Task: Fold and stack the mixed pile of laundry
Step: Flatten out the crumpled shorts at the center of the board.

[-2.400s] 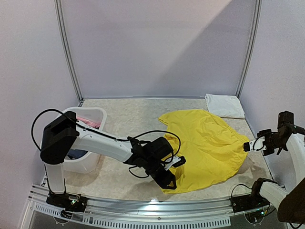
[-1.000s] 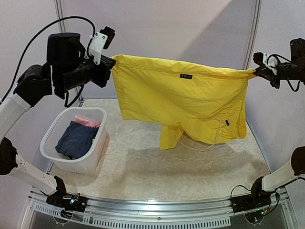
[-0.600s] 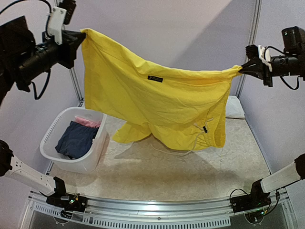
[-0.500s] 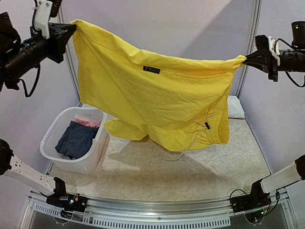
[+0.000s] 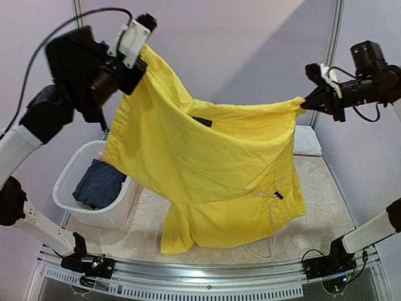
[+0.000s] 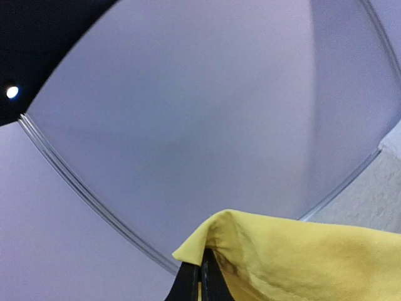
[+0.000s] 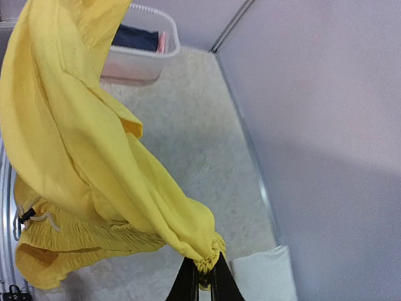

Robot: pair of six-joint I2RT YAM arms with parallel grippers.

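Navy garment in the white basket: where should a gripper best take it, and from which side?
Likely the navy garment at its bunched top, from straight above: the white basket walls it in on every side, leaving only its upper surface open.

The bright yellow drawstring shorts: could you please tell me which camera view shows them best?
The top external view: the bright yellow drawstring shorts hang whole between the left gripper and right gripper. The left wrist view shows only one pinched corner; the right wrist view, a bunched side.
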